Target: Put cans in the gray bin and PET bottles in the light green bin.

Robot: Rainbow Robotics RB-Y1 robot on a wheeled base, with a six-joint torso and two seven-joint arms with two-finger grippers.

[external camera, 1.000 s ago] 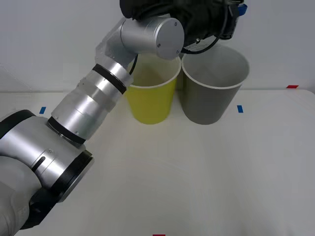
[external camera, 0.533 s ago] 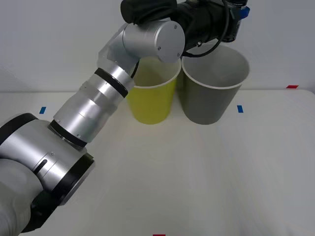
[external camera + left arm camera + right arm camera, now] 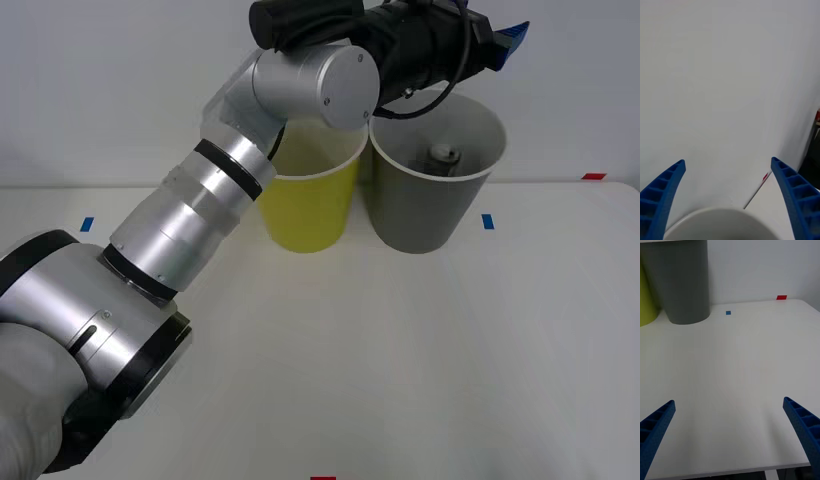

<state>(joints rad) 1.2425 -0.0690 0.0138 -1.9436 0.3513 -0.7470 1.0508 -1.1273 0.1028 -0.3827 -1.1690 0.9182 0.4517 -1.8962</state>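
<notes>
White tabletop (image 3: 400, 360) lies bare on my side of the gray bin (image 3: 425, 205), and my right pincer (image 3: 730, 435) hangs low over it, well short of that bin, fingers spread wide and holding nothing. The light green bin (image 3: 310, 205) stands just beside the gray bin, on its left as I face it. Inside the gray bin the can (image 3: 443, 155) is still dropping, upright, silver top showing, its long axis running straight up along the bin's own. My left pincer (image 3: 505, 35) is above the gray bin's far rim, reaching beyond it toward the wall, fingers apart and empty; in its wrist view a white rim (image 3: 720, 223) curves just under my fingertips. So the can is below and slightly nearer than that pincer, falling where it belongs. I judge the next move to be a plain lift and pull back of the left arm, clear of the gray bin's rim.
</notes>
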